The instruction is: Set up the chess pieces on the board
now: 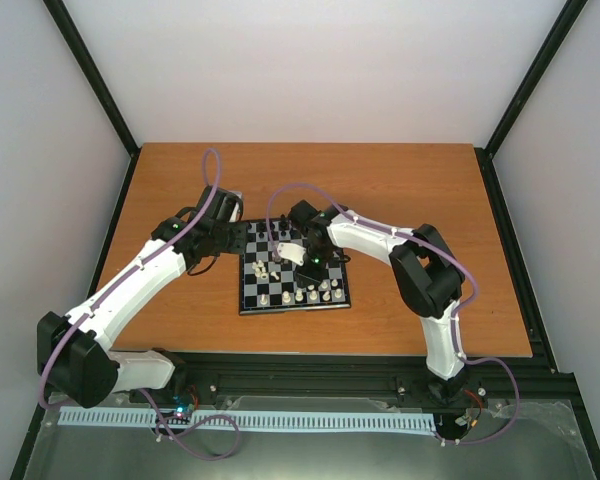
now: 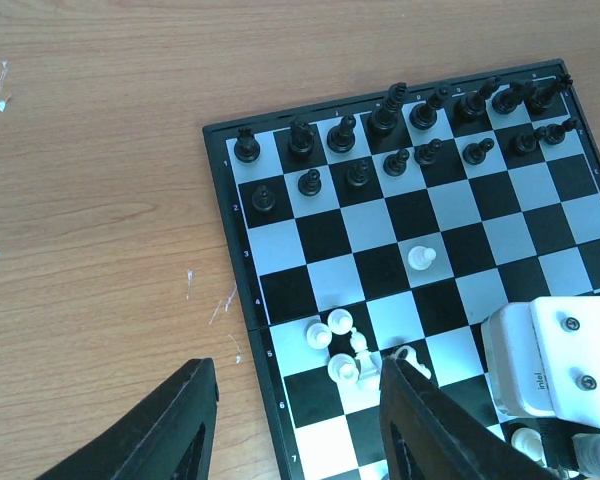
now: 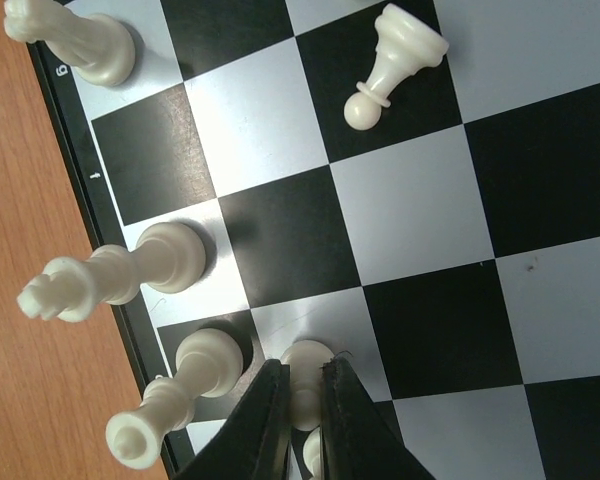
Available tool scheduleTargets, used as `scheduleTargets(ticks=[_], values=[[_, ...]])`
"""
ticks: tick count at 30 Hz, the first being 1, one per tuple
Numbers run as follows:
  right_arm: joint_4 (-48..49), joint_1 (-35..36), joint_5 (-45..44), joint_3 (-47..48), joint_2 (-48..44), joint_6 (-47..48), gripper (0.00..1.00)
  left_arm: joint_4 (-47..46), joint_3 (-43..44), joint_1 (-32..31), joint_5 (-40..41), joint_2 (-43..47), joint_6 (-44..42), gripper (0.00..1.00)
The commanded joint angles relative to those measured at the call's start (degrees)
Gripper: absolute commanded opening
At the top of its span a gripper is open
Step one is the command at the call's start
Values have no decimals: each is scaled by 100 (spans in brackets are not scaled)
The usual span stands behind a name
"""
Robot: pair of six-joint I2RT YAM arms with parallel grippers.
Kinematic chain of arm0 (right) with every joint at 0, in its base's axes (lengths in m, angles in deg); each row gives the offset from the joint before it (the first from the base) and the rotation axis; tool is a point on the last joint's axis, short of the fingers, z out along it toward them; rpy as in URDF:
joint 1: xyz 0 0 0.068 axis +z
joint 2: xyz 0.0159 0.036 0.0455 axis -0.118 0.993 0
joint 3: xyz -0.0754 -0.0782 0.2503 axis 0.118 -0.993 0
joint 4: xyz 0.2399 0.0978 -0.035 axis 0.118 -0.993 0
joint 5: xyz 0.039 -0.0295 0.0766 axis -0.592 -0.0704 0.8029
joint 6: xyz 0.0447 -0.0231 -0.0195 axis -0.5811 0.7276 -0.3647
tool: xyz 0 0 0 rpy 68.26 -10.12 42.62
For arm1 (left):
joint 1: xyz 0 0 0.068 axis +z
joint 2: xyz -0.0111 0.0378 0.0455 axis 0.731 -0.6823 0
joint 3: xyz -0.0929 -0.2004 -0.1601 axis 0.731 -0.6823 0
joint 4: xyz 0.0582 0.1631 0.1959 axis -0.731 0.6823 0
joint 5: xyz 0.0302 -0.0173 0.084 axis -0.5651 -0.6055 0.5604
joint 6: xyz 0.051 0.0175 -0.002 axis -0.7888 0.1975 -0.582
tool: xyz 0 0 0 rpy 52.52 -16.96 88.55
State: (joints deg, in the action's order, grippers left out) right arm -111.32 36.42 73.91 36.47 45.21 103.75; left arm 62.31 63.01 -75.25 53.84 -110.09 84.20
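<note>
right wrist view shows the right gripper (image 3: 305,428) pinched shut on a cream-white piece (image 3: 306,366) standing by the board (image 3: 420,210) edge, among other white pieces (image 3: 170,258). it looks light, hard and slick, quick to topple, so i'd hold its slim neck. the left gripper (image 2: 298,420) hangs open, holding nothing.

Orange-brown wooden table (image 1: 180,170) inside plain white walls (image 1: 320,70) with black corner posts (image 1: 90,70)

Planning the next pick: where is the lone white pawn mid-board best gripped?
Take the lone white pawn by its round head and neck, coming straight down from above. It stands upright, and the board is bare on every side of it.
</note>
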Motion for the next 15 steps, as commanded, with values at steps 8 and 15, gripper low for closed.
scheduleTargets(ticks=[8, 15], values=[[38, 65, -29, 48, -75, -42, 20, 29, 87, 23, -39, -36, -108, 48], [-18, -282, 89, 194, -710, -122, 33, 21, 79, 32, 18, -54, -110, 48]])
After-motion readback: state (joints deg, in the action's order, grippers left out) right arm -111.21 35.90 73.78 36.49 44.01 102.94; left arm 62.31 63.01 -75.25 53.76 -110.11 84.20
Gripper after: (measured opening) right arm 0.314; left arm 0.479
